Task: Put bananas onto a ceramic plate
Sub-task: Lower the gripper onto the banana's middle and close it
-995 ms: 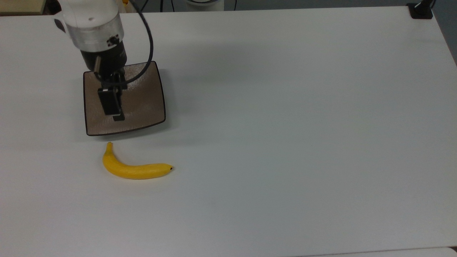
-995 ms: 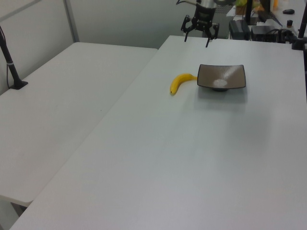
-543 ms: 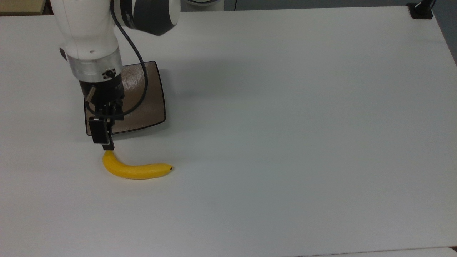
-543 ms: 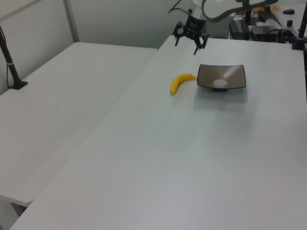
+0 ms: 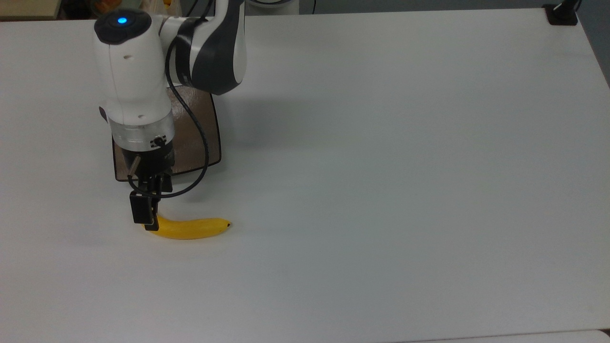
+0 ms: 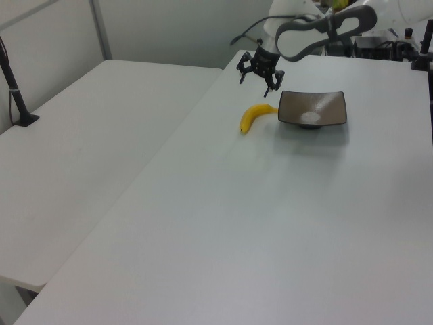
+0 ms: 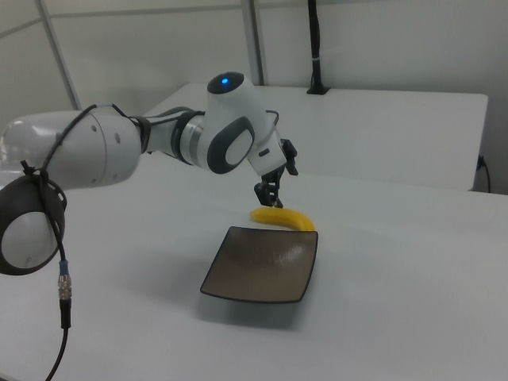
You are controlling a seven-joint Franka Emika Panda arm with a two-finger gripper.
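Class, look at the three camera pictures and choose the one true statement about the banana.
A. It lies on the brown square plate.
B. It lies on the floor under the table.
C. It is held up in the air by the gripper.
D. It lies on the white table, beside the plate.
D. The banana rests on the white table just off the edge of the brown plate, with the open gripper above it.

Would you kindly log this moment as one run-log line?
phase: approach | hand: open, above banana stem end | banana: on table, beside plate | plate: empty
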